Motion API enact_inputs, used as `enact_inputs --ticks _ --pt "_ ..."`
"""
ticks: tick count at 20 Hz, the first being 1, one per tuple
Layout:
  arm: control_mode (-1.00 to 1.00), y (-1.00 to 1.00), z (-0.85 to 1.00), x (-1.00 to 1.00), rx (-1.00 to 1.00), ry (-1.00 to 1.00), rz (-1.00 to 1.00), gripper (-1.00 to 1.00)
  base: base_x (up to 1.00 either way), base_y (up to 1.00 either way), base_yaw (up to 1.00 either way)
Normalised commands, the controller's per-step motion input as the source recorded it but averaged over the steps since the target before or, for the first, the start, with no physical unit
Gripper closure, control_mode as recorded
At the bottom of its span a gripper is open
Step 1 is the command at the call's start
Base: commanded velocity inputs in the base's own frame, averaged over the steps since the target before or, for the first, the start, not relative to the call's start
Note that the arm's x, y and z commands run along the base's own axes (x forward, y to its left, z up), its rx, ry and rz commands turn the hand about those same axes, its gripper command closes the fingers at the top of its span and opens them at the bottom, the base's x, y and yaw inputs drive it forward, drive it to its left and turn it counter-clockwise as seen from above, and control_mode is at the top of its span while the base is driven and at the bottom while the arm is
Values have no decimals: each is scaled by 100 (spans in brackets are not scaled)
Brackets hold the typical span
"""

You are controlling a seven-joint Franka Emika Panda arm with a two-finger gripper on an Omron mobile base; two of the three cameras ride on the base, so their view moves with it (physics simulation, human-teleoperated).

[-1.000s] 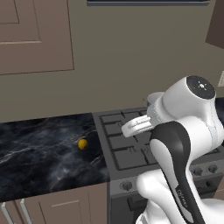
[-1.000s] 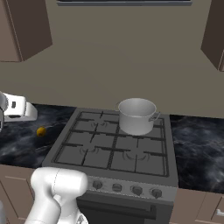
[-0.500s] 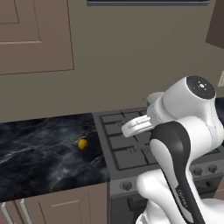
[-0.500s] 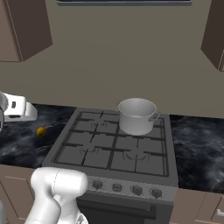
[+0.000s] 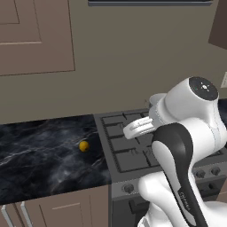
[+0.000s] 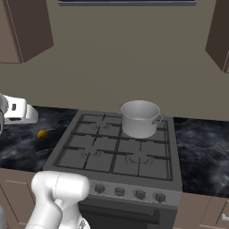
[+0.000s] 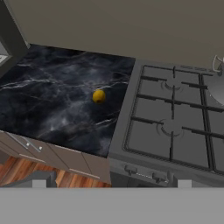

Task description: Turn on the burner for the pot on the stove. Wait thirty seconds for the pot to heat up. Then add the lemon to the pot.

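Note:
The lemon [image 5: 83,145] [image 6: 41,134] [image 7: 99,96], small and yellow, lies on the black marble counter just left of the stove [image 6: 112,154] [image 5: 126,150] [image 7: 175,127]. A shiny steel pot [image 6: 140,118] [image 7: 217,85] stands on the back right part of the grate and hides the burner under it. No flame shows on the other burners. My gripper [image 6: 18,112] [image 5: 135,129] hangs high above the stove's left edge, open with nothing in it, well apart from lemon and pot. In the hand view it looks down on both.
A row of round knobs [image 6: 129,193] [image 7: 144,173] runs along the stove's front. The black marble counter [image 5: 40,164] continues to the right of the stove [image 6: 201,152]. Brown wall cabinets [image 5: 35,35] hang above, and drawers with metal handles [image 7: 26,146] sit below.

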Motion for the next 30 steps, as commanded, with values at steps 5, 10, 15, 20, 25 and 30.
enact_inputs --ticks 5,10,15,20,25,30 --pt "-100 0 0 0 0 0 0 -100 0 0 0" --pt "-100 0 0 0 0 0 0 -100 0 0 0" --pt "-100 0 0 0 0 0 0 -100 0 0 0" --pt "-100 0 0 0 0 0 0 -100 0 0 0" --pt "-100 3 0 0 0 0 0 -100 0 0 0" --pt "-100 27 -15 7 0 2 0 -100 0 0 0"
